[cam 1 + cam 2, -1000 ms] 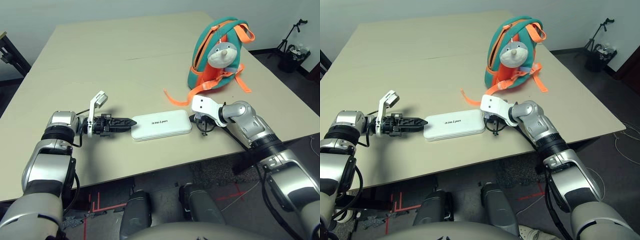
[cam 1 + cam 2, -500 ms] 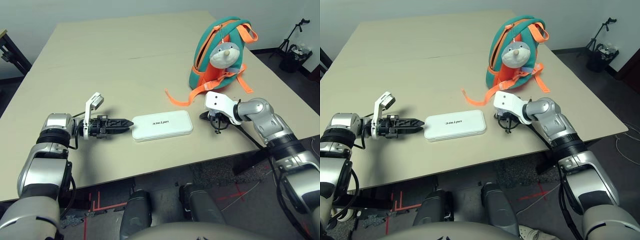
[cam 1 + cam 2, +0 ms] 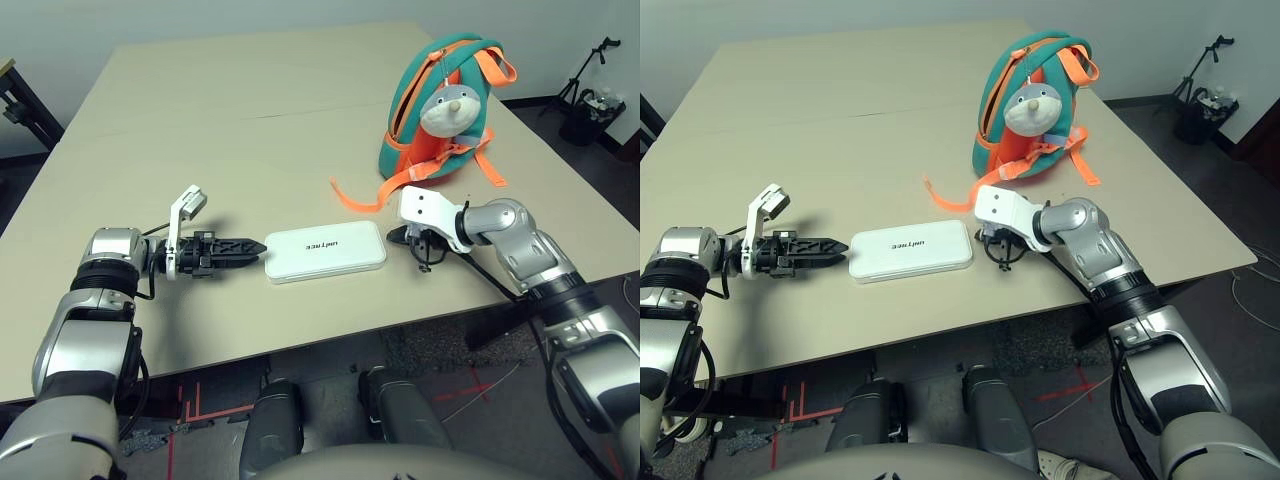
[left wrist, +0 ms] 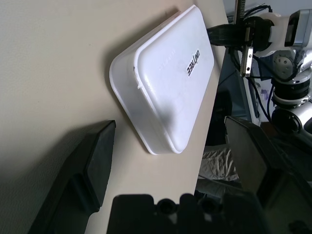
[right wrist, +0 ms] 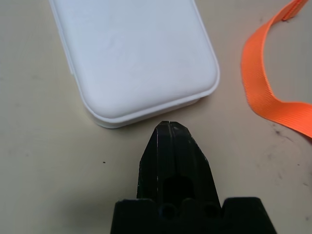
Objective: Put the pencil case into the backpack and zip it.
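Pencil case (image 3: 325, 251) is lying flat near the table's (image 3: 200, 120) front edge, its long axis running between both grippers. Left gripper (image 3: 262, 244) is spreading wide just beside one short end; right gripper (image 5: 170, 127) is pinching shut beside the other. Backpack (image 3: 440, 100) is standing behind.

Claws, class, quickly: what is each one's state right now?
Left claw: open, holding nothing, beside the pencil case.
Right claw: closed, holding nothing, at the case's other end.
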You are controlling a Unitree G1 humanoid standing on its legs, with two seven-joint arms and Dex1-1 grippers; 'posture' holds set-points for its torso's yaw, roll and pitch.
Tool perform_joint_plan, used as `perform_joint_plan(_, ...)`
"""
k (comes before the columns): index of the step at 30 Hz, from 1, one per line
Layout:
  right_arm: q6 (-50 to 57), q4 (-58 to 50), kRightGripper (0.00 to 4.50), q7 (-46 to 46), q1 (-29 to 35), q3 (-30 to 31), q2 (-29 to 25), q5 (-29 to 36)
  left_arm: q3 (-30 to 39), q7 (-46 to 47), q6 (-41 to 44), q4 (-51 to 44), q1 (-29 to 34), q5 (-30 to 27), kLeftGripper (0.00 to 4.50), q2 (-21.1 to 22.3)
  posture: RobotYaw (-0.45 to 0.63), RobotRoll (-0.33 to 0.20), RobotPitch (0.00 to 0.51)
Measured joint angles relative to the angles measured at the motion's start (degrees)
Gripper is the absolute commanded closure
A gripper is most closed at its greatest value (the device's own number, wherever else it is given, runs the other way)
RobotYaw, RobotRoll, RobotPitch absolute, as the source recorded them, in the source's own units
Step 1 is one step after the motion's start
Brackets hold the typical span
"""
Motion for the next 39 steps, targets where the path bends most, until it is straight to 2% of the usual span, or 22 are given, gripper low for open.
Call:
perform_joint_plan(10,3.5,-3.9,4.49,0.4,0.1,2.4,2.0,-0.7,0.2,0.1,-0.1,-0.1,0.3,0.0,0.00,0.0,-0.12,0.000,0.076)
perform_joint_plan(37,6.4,-1.0,4.49,1.4,-3.4,4.5,6.9,-4.8,0.5,0.8,-0.7,0.5,0.1,1.1,0.00,0.9,-0.12,0.000,0.078)
perform_joint_plan(39,5.7,-1.0,4.49,1.9,-3.6,5.4,9.5,-4.1,0.5,0.9,-0.7,0.5,0.0,1.1,0.00,0.6,-0.12,0.000,0.078)
